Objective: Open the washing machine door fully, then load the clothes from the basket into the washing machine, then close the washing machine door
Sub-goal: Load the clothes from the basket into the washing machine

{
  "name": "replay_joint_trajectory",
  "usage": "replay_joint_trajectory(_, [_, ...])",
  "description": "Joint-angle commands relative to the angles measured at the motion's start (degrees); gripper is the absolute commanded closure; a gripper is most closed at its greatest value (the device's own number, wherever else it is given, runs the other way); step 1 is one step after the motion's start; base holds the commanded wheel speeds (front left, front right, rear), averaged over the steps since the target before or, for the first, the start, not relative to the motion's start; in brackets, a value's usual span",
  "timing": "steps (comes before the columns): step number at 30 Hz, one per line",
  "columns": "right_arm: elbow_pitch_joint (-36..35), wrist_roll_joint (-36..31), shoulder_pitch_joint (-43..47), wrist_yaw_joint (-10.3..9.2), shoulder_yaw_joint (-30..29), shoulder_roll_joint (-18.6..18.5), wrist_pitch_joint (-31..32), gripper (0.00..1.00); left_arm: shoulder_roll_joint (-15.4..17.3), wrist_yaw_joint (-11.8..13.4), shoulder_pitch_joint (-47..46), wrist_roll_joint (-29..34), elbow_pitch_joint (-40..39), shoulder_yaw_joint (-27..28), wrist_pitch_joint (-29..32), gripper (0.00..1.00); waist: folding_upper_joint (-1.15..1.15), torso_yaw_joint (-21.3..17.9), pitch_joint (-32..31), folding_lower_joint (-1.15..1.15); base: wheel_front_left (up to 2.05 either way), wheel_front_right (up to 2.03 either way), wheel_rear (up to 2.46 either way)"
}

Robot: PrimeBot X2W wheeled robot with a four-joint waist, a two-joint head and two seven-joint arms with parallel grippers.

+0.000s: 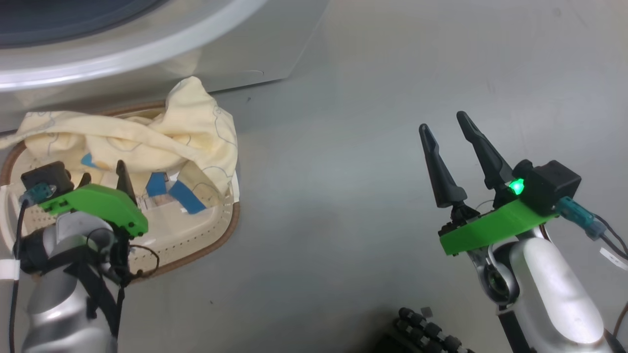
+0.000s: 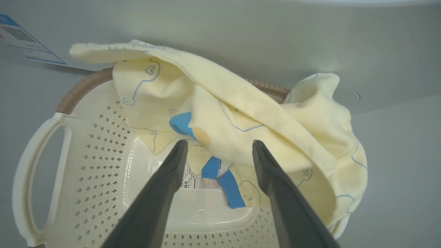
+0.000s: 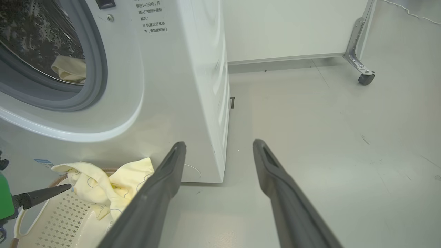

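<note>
The cream perforated basket point(image 1: 216, 240) stands on the floor against the front of the white washing machine point(image 1: 147, 44). Pale yellow clothes point(image 1: 147, 142) with blue patches lie over its far half. My left gripper point(image 1: 104, 174) hovers open over the basket. In the left wrist view its fingers point(image 2: 219, 143) straddle the near fold of the clothes point(image 2: 241, 113) without touching, above the basket's inside. My right gripper point(image 1: 444, 120) is open and empty over bare floor. The machine's round opening point(image 3: 41, 41) is uncovered, and a pale cloth point(image 3: 69, 69) lies in the drum. The door is out of view.
Grey floor stretches to the right of the machine point(image 3: 193, 86). A metal leg with a caster point(image 3: 365, 78) stands far right by the white wall. A blue-edged sticker point(image 2: 20, 38) is on the machine's front. A dark part with rows of small rollers point(image 1: 427, 333) lies at the head view's bottom edge.
</note>
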Motion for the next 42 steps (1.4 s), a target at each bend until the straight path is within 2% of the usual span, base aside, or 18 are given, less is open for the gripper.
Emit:
replay_joint_trajectory(1, [-1.8, 0.5, -0.5, 0.22, 1.2, -0.2, -0.4, 0.0, 2.1, 0.3, -0.7, 0.4, -0.5, 1.0, -0.6, 0.0, 0.0, -0.6, 0.9, -0.01, 0.0, 0.0, 0.0])
replay_joint_trajectory(13, [-2.1, 0.9, -1.8, 0.22, 1.7, -0.2, -0.4, 0.0, 5.5, 0.8, -5.7, 0.7, 3.5, 0.8, -1.8, 0.0, 0.0, -2.5, 5.9, -0.01, 0.0, 0.0, 0.0])
replay_joint_trajectory(42, [-3.0, 1.5, -4.8, 0.22, 3.5, -0.2, -0.4, 0.0, 7.2, 0.9, -15.2, -0.9, 10.7, -0.1, -4.6, 0.0, 0.0, -4.4, 15.0, -0.01, 0.0, 0.0, 0.0])
